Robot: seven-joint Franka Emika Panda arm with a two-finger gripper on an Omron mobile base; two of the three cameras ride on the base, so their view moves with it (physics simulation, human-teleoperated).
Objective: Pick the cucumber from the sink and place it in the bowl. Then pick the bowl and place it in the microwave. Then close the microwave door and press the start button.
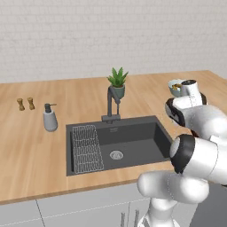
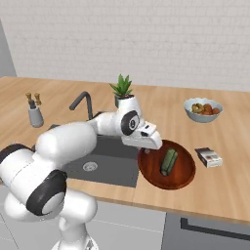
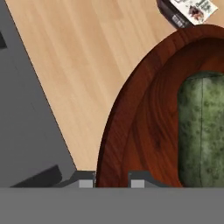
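Gripper (image 3: 112, 183) jaws are clamped on the left rim of the reddish-brown bowl (image 3: 131, 118), one fingertip (image 3: 86, 181) outside the wall and one inside. The cucumber (image 2: 169, 161) is seen lying inside the bowl, apart from the fingers. The bowl is set on the wooden counter (image 2: 229, 185) just right of the sink (image 1: 133, 142), near a small box (image 2: 208, 157) and a fruit bowl (image 2: 203, 109).
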